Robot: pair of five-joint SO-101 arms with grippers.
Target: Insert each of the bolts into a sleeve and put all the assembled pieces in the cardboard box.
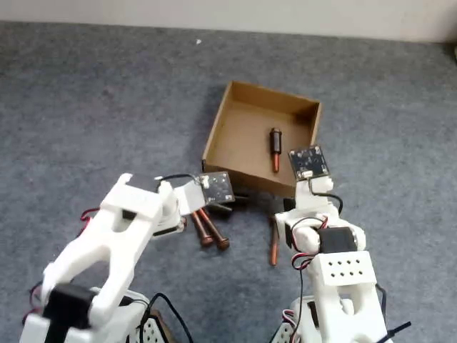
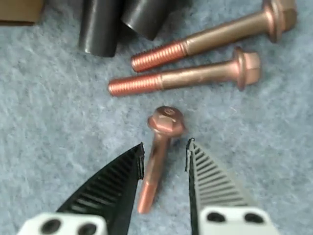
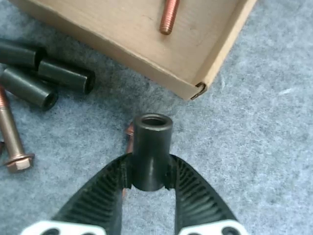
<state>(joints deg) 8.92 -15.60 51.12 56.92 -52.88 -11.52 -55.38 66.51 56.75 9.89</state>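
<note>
**Left pincer** (image 2: 165,145): released. Its jaws are spread to either side of a loose bolt (image 2: 157,159). The bolt lies flat on the grey-carpeted bench (image 2: 49,122), hex head pointing away from the wrist.

**Right pincer** (image 3: 149,169): clenched on a dark sleeve (image 3: 151,142), gripped at its lower end with the open bore facing up toward the wrist camera. Just behind the sleeve, the head of a second bolt (image 3: 129,131) shows on the bench.

**Pair of bolts** (image 2: 195,81): lies beyond the left pincer's bolt. The two are side by side and nearly parallel, heads the same way.

**Spare sleeves** (image 3: 66,76): three, on their sides. They are clustered together on the bench, just beside the near wall of the box.

**Cardboard box** (image 1: 218,132): open-topped, farthest from both arms. One assembled piece (image 1: 275,148), a bolt seated in a sleeve, lies on its floor.
</note>
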